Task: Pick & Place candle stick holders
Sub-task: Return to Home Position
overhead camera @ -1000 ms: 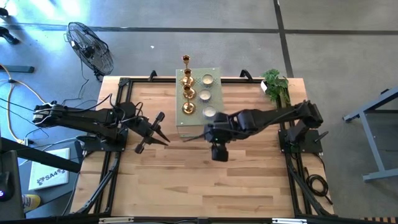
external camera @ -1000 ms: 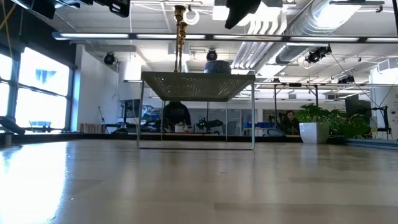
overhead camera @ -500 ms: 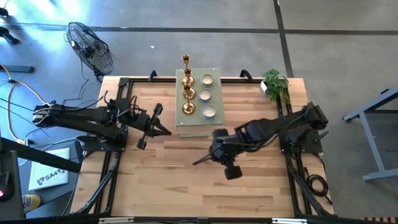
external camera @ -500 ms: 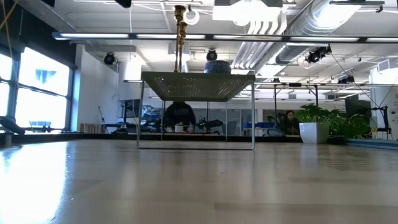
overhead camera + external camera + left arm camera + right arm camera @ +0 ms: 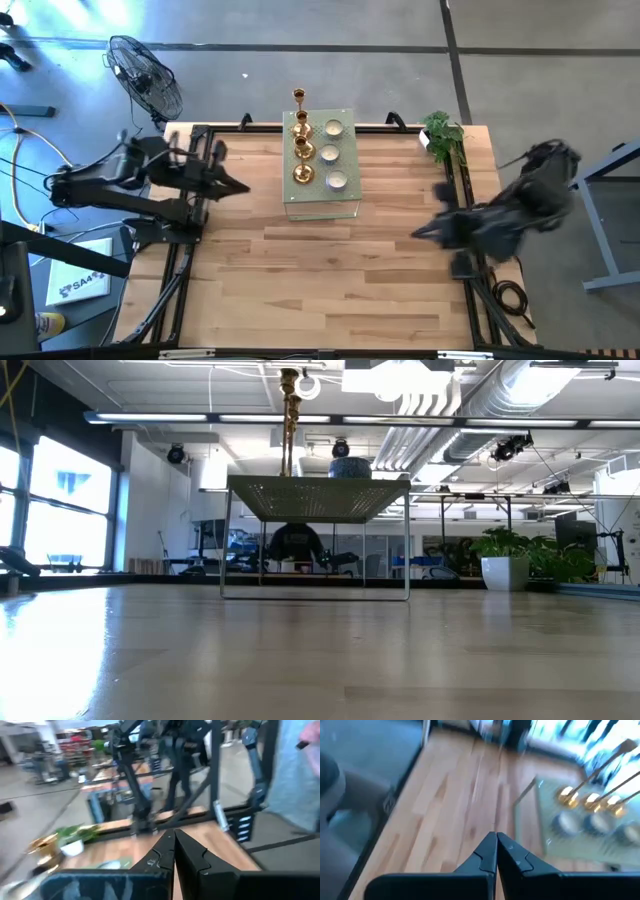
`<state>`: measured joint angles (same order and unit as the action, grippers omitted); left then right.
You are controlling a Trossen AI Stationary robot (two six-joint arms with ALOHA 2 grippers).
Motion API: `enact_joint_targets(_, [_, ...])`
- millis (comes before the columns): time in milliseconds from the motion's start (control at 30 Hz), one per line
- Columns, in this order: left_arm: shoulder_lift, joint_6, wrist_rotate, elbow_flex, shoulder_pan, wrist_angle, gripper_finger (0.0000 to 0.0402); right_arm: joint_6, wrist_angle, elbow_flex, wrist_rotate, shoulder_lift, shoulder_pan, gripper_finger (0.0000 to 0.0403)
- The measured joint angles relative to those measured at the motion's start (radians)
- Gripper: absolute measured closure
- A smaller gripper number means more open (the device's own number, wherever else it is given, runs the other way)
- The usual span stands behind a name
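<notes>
Three gold candle stick holders (image 5: 302, 150) stand in a row on the left half of a pale green perforated stand (image 5: 322, 200) at the table's far middle. Three blue cups with cream-white insides (image 5: 331, 152) sit in a row beside them on its right half. In the low view a gold stem (image 5: 289, 420) rises above the stand's top (image 5: 318, 497). My left gripper (image 5: 243, 189) is shut and empty, left of the stand. My right gripper (image 5: 418, 233) is shut and empty near the table's right edge. The right wrist view shows the holders (image 5: 590, 797) far off.
A potted plant (image 5: 445, 140) stands at the table's far right corner. Black frame rails (image 5: 180, 260) run along the table's left and right sides. A fan (image 5: 148, 78) stands on the floor beyond the far left corner. Bare wood (image 5: 320, 280) lies in front of the stand.
My right gripper has pulled away from the stand's near side and swung fast toward the table's right edge. My left gripper has drawn back toward the table's left and far edges. The holders, cups and stand have stayed put.
</notes>
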<state>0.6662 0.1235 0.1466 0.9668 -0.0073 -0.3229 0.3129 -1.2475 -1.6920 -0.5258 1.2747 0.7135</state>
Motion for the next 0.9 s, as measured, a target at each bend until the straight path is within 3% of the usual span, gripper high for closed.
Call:
enact_joint_targets(200, [-0.196, 0.005, -0.103, -0.039, 0.000, -0.180, 0.0401, -0.001, 0.286, 0.387, -0.259, -0.340, 0.224, 0.0402])
enact_joint_targets(433, [-0.429, -0.084, -0.133, -0.198, 0.000, -0.134, 0.0401, -0.108, 0.633, 0.816, -0.390, -0.651, 0.292, 0.0402])
enact_joint_targets(633, [-0.578, -0.148, -0.141, -0.375, 0.000, -0.037, 0.0401, -0.275, 0.938, 1.052, -0.380, -0.845, 0.291, 0.0403])
enact_joint_targets(767, [-0.636, -0.206, -0.129, -0.548, 0.001, 0.175, 0.0401, -0.419, 1.175, 1.206, -0.347, -0.921, 0.289, 0.0403])
enact_joint_targets(900, [-0.652, -0.202, -0.125, -0.700, 0.000, 0.331, 0.0401, -0.446, 1.308, 1.337, -0.278, -0.966, 0.288, 0.0403])
